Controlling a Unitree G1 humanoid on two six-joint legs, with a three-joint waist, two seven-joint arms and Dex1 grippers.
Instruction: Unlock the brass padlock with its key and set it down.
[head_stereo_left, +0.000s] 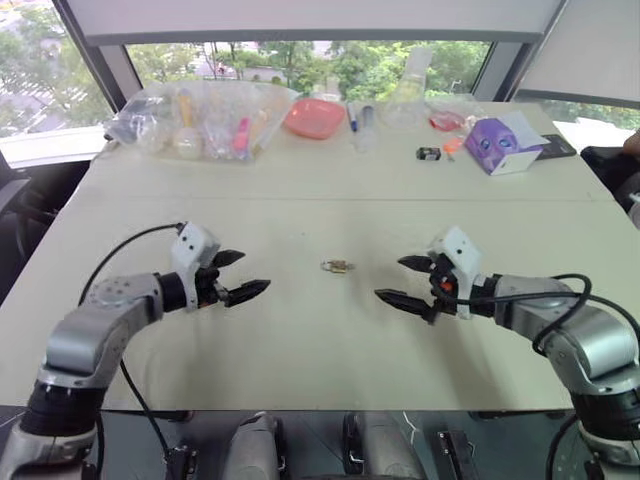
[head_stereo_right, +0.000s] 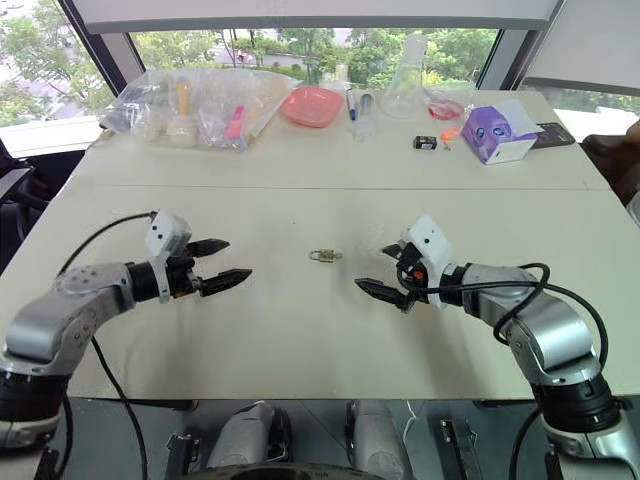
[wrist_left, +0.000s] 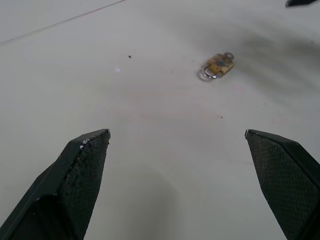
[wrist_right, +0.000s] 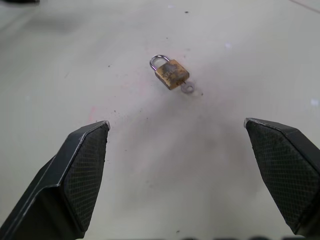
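Approach step: left gripper (head_stereo_left: 243, 274) and right gripper (head_stereo_left: 400, 281) wide apart, empty, flanking brass padlock (head_stereo_left: 338, 266); next, pinching it.

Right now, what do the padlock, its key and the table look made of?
Padlock: yellowish, dull body, likely brass; thin shiny silvery shackle, likely steel. Key: small, silvery, probably metal; too small to say more. Table: matte off-white top, looks like laminate, lightly speckled.

Brass padlock (wrist_right: 171, 73) flat on table, shackle closed, silvery key (wrist_right: 187, 88) at its base
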